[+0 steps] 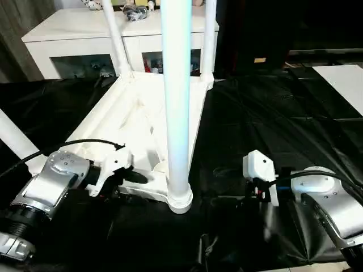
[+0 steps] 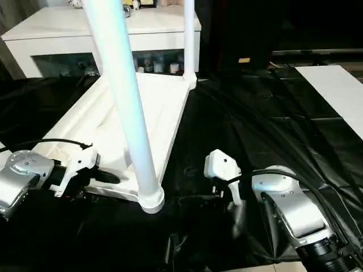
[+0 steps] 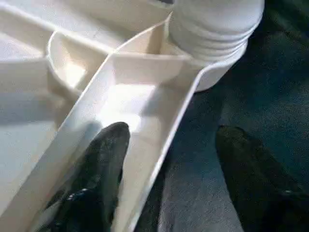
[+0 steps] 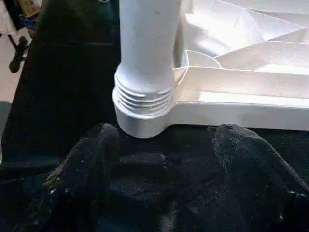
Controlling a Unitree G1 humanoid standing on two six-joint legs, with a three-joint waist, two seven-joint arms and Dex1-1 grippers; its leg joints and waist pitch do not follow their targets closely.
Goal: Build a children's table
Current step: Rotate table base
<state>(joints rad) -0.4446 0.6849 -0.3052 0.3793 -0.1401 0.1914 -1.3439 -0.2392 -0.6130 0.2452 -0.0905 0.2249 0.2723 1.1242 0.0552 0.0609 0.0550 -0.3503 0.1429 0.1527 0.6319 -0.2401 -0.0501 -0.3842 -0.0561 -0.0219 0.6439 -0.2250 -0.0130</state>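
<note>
The children's table lies upside down on black cloth, its white tabletop (image 1: 136, 107) showing the ribbed underside. A tall white leg (image 1: 176, 113) stands upright in the near right corner socket (image 1: 180, 199). Two more legs (image 1: 209, 39) rise from the far corners, and another leg (image 1: 14, 141) slants up at the left edge. My left gripper (image 3: 174, 140) is open and straddles the tabletop's near rim, one finger (image 3: 104, 159) inside the tray and the other outside on the cloth. My right gripper (image 4: 166, 129) is open, low on the cloth, just short of the near corner socket.
A white glass-door cabinet (image 1: 85, 39) stands right behind the tabletop's far edge. Black cloth (image 1: 272, 113) covers the work surface to the right. A white board (image 1: 346, 79) lies at the far right edge. Dark furniture stands at the back right.
</note>
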